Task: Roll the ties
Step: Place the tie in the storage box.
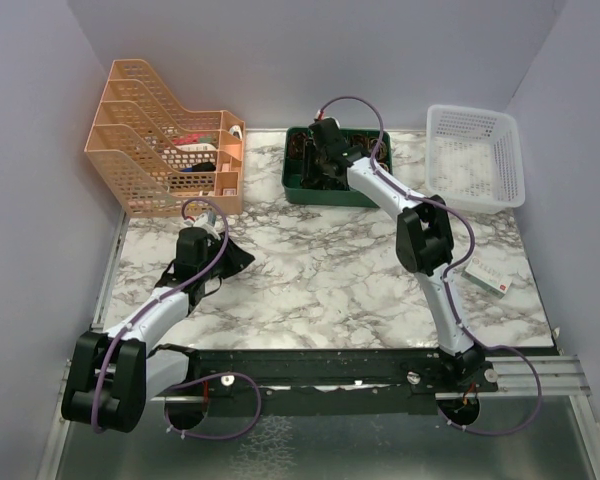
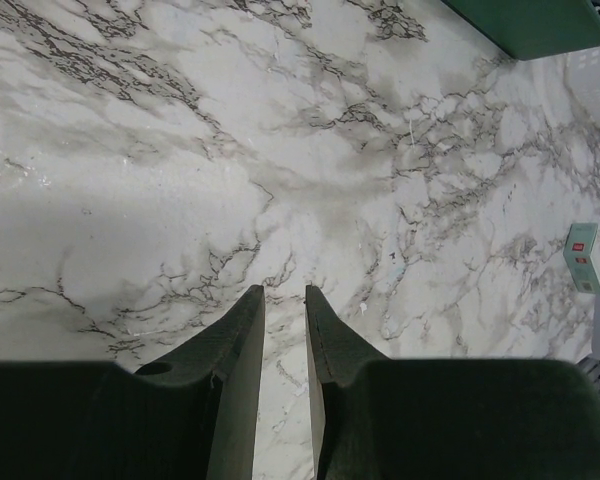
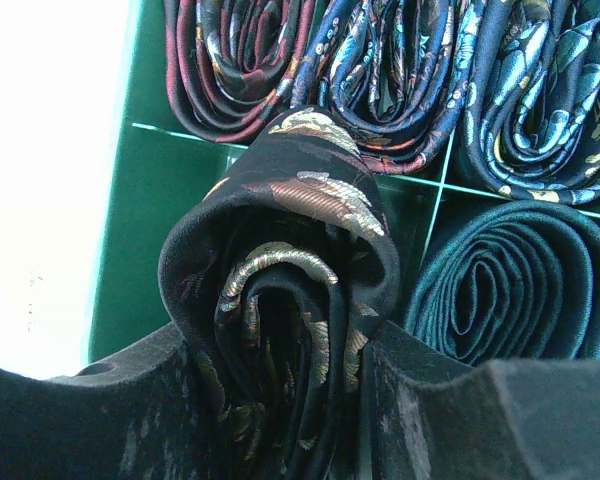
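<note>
A rolled black tie (image 3: 280,270) with gold flecks is pinched between the fingers of my right gripper (image 3: 277,340), which is shut on it. It hangs over a bare compartment of the green tray (image 3: 150,220). In the top view the right gripper (image 1: 325,150) reaches over the green tray (image 1: 300,190) at the back of the table. My left gripper (image 2: 284,292) rests low over the marble table; its fingers stand a little apart with nothing between them. In the top view the left gripper (image 1: 236,255) is at the left side of the table.
Other rolled ties fill the tray's compartments: a dark red one (image 3: 230,60), a blue patterned one (image 3: 400,70) and a teal one (image 3: 520,280). An orange file rack (image 1: 170,150) stands back left, a white basket (image 1: 475,155) back right, and a small box (image 1: 487,275) lies at the right.
</note>
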Robot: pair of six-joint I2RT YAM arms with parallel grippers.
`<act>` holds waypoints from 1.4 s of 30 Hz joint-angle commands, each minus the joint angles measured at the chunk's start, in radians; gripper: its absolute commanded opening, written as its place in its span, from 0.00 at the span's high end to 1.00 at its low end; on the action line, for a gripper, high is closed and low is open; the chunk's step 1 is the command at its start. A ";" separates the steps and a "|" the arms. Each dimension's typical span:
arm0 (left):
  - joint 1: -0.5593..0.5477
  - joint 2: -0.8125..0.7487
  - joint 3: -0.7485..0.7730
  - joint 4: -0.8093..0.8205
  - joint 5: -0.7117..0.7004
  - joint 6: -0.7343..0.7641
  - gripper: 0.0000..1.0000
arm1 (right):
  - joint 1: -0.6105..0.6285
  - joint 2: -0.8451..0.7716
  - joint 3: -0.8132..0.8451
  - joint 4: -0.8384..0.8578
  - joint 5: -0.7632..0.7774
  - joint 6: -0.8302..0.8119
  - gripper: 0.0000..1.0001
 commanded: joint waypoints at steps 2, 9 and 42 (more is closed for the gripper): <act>0.006 0.005 -0.007 0.023 0.021 -0.003 0.76 | 0.000 -0.060 0.031 -0.062 0.056 -0.049 0.80; 0.006 0.010 -0.011 0.028 0.021 -0.005 0.76 | 0.000 -0.059 0.036 -0.083 0.105 -0.076 0.80; 0.006 0.043 -0.015 0.064 0.043 -0.014 0.77 | 0.004 0.050 0.042 -0.082 0.082 -0.093 0.77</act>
